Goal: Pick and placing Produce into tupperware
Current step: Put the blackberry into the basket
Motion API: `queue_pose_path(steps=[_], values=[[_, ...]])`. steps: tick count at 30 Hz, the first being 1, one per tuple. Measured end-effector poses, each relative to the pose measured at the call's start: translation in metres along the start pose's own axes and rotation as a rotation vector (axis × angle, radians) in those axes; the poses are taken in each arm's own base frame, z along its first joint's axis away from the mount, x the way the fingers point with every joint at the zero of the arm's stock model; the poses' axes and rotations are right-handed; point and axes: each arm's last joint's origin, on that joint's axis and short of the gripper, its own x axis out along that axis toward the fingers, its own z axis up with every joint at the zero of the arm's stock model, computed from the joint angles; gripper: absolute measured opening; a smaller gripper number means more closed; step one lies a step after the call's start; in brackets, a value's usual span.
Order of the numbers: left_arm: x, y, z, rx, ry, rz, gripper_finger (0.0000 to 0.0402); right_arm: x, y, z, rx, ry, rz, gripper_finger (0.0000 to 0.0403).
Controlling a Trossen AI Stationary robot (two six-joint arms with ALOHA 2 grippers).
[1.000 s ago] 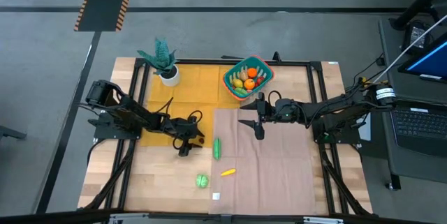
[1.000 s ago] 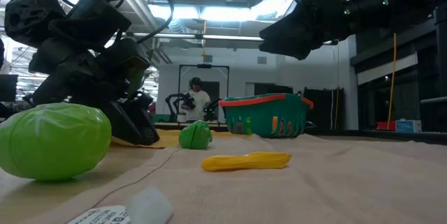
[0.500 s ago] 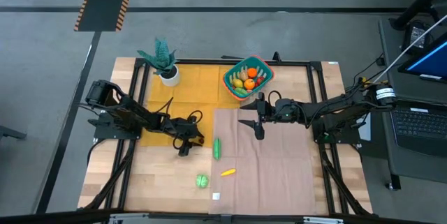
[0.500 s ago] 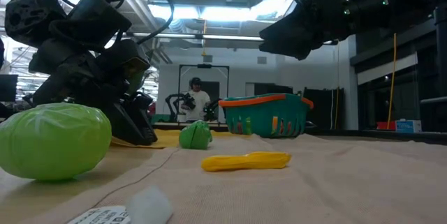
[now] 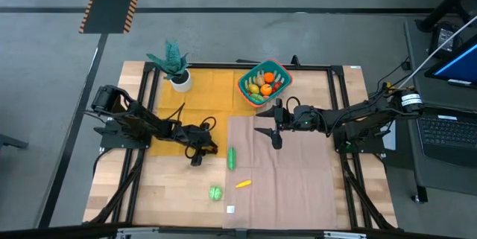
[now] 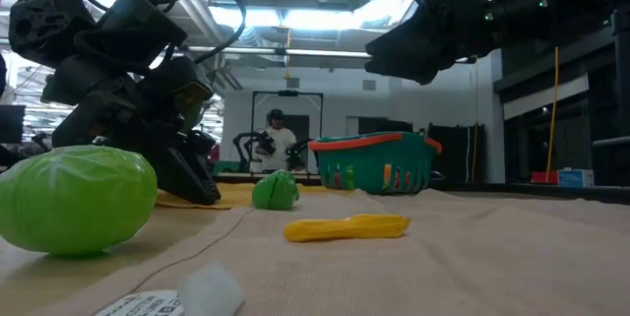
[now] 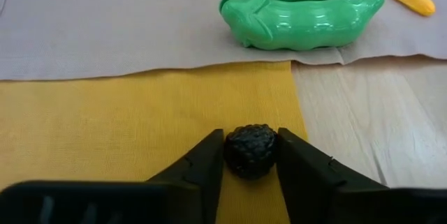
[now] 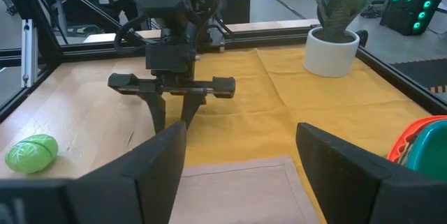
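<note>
My left claw (image 7: 250,155) sat low on the yellow cloth (image 7: 105,126), its fingers touching both sides of a small dark bumpy berry (image 7: 250,151). My right claw (image 5: 270,126) hung spread and empty near the tupperware (image 5: 264,83). Three pieces lay loose on the surface: a pea pod (image 7: 302,19) lying just ahead of my left claw's fingers, a yellow piece (image 5: 243,184), and a green round one (image 5: 215,192).

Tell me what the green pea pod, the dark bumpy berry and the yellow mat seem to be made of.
Pea pod: likely moulded plastic, glossy, with sharp highlights and a seam line. Berry, between the left gripper's fingers: probably plastic or rubber, dark, knobbly, with a faint sheen. Mat: woven cloth by its visible weave, matte.
</note>
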Motion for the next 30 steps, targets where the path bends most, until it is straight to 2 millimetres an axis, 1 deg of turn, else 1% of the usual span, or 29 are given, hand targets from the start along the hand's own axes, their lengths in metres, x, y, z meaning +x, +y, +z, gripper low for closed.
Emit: queue_pose_path(steps=[3,6,11,14,21,27,30], values=[[0.0,0.0,0.0001,0.0,-0.001,0.0,0.0103,0.0,0.0001,0.0,0.0,0.0,0.0,0.0271],[0.0,-0.0001,0.0002,0.0,-0.002,0.0,0.01,0.0,0.0001,0.0,0.0,0.0,0.0,0.0271],[0.0,-0.0001,0.0012,0.0,-0.014,-0.001,0.0116,0.0,0.0001,0.0,0.0,0.0,0.0,0.0271],[0.0,-0.0001,0.0012,0.0,-0.014,-0.001,0.0117,0.0,0.0001,0.0,0.0,0.0,0.0,0.0271],[-0.0029,-0.0005,0.0056,0.001,-0.039,-0.003,0.0093,0.0,0.0001,-0.0001,0.0,0.0,0.0,0.0271],[-0.004,-0.0007,0.0071,-0.001,-0.048,-0.004,0.0108,0.0,0.0001,-0.0008,-0.001,0.008,0.0,0.0271],[-0.0052,-0.0007,0.0092,-0.001,-0.061,-0.004,0.0106,0.0,0.0,-0.0007,-0.002,0.008,-0.001,0.0271]])
